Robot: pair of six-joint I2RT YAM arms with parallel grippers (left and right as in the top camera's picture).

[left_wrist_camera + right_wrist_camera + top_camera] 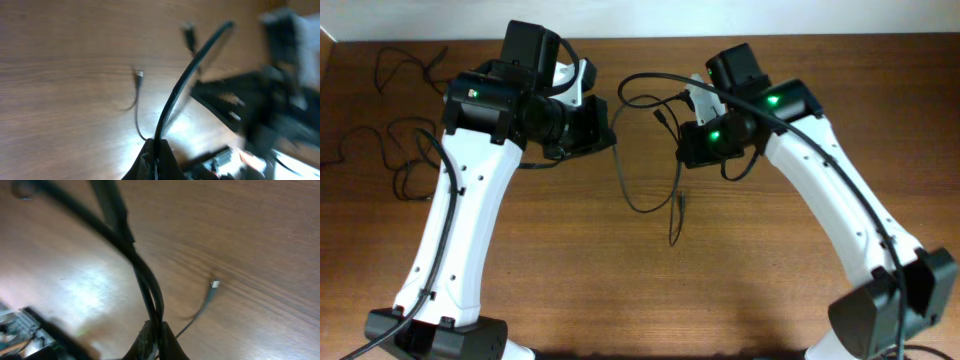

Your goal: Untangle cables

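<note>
Two clamped grippers (156,161) (156,339), several black cables (675,215)

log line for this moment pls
left gripper: shut on cable | right gripper: shut on cable | cable: slack loop between arms | plug: free | other cables: lying far left

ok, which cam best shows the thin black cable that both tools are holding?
Overhead: the cable shows whole, loop and loose end together. Left wrist shows only one stretch rising from the left tool; right wrist shows two blurred strands leaving the right tool.
</note>
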